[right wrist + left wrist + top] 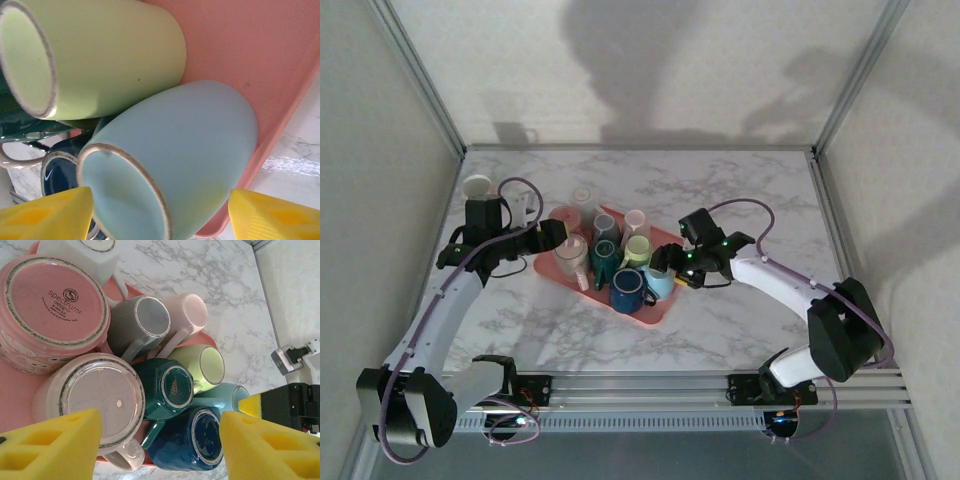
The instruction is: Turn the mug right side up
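Observation:
Several mugs crowd a pink tray [658,316]. A light blue mug [190,145] stands upside down at the tray's near right corner, its base turned toward the camera. My right gripper [160,217] is open with one finger on each side of this mug, and the right finger stands clear of the mug's wall. From above, the right gripper [672,268] sits at the light blue mug [661,285]. My left gripper [160,440] hangs open over the tray's left part, above a beige upside-down mug [97,400].
A large pink mug [50,305], a grey mug [140,322] and a dark green mug [167,387] show their bases. A light green mug [100,55] stands against the light blue one. White cups stand off the tray at the back left [478,186]. Marble table surrounds the tray.

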`<state>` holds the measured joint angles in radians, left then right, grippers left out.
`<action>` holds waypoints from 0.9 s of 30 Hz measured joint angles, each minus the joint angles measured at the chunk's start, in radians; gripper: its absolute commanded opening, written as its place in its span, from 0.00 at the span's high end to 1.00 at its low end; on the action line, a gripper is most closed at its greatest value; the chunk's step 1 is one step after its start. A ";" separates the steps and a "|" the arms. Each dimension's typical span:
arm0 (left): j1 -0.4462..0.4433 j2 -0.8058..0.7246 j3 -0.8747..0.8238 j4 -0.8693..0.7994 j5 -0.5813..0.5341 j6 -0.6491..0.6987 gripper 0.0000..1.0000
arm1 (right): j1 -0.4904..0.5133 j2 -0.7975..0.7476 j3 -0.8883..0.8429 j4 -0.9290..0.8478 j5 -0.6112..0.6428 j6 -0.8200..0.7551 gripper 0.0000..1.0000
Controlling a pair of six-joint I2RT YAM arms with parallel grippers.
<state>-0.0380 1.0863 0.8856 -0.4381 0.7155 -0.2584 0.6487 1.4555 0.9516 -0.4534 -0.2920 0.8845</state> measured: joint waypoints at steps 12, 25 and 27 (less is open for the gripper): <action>0.000 -0.001 -0.006 0.015 0.000 -0.004 0.37 | -0.003 0.041 0.053 -0.051 0.042 -0.129 0.32; -0.001 -0.001 -0.006 0.015 0.000 -0.011 0.36 | -0.098 0.135 0.203 -0.121 0.200 -0.403 0.35; -0.002 -0.001 -0.006 0.016 0.000 -0.012 0.36 | -0.106 0.160 0.240 -0.139 0.220 -0.445 0.36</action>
<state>-0.0399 1.0851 0.8795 -0.4225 0.7151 -0.2707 0.5426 1.6154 1.1919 -0.5926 -0.0715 0.4397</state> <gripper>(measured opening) 0.636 0.646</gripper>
